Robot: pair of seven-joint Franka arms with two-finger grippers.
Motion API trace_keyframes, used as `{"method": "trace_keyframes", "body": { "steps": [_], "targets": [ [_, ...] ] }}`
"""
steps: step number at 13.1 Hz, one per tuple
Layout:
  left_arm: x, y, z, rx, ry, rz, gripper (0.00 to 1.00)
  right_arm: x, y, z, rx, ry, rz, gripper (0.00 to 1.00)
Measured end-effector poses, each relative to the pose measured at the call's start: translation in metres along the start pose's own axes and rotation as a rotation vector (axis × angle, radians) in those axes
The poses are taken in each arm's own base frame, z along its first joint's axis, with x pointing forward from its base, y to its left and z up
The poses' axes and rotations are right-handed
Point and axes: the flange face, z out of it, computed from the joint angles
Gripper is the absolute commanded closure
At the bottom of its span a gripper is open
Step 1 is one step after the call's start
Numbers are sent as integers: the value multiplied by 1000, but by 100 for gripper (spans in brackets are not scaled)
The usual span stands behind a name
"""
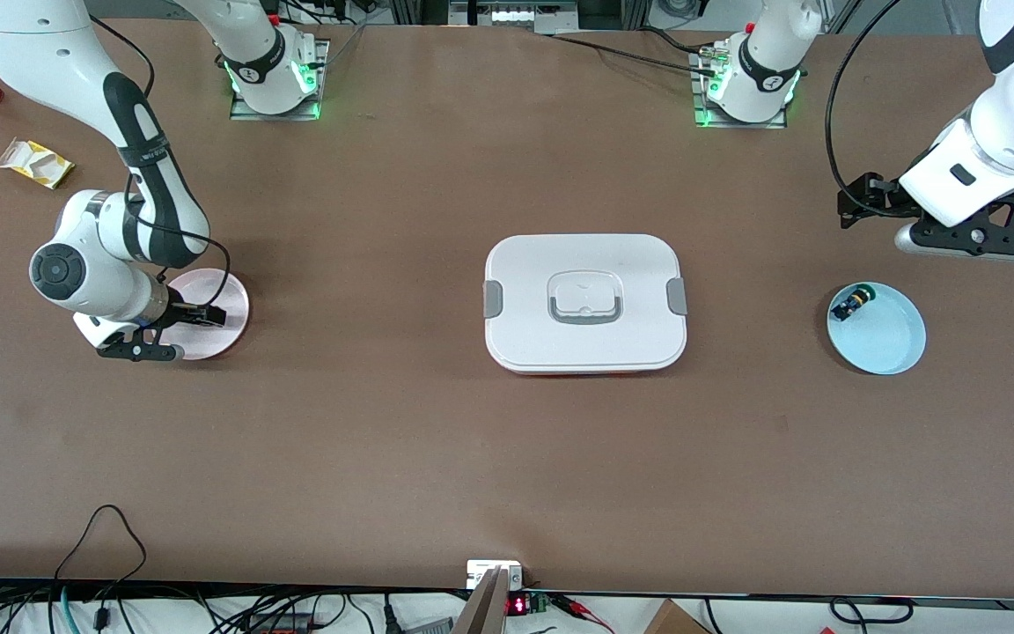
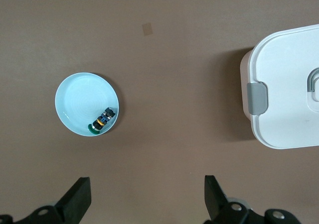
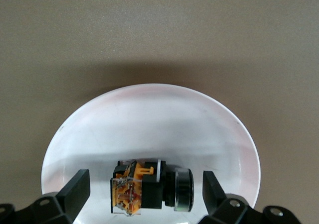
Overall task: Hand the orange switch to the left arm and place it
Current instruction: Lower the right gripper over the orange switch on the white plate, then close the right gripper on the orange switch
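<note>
Over the pale pink round plate (image 1: 224, 304) at the right arm's end of the table, the right gripper (image 3: 143, 191) sits low w/ fingers spread wide, one on each side of the tiny black-bodied push-button switch w/ orange parts (image 3: 149, 186). This orange switch lies on its side in the plate, nothing gripping it yet. Its long axis runs across the gap from finger to finger, so the jaws would likely close on its two ends, not its flanks; a wrist turn may suit better, judging by the right wrist view.

Left gripper (image 2: 144, 199) hangs in the air, also wide open and empty, near the pale blue round plate (image 1: 899, 339) at the left arm's end; that arm waits. A small black switch w/ blue & yellow-green parts (image 1: 853, 304) rests at that plate's rim.

Between the two plates stands the large white rounded plastic box w/ grey side clips (image 1: 584, 304), lid on, right on the straight line across. Right arm is clearly the nearer one for the pick.
</note>
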Motion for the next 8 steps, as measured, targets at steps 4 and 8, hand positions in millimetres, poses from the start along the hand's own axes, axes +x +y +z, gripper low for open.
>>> {"method": "trace_keyframes", "body": {
  "steps": [4,8],
  "targets": [
    [-1,2,1,0,-9,3,0,-1,3,4,0,-6,4,0],
    [-1,6,0,1,-9,10,0,-3,3,18,-3,-29,5,0]
  ]
}}
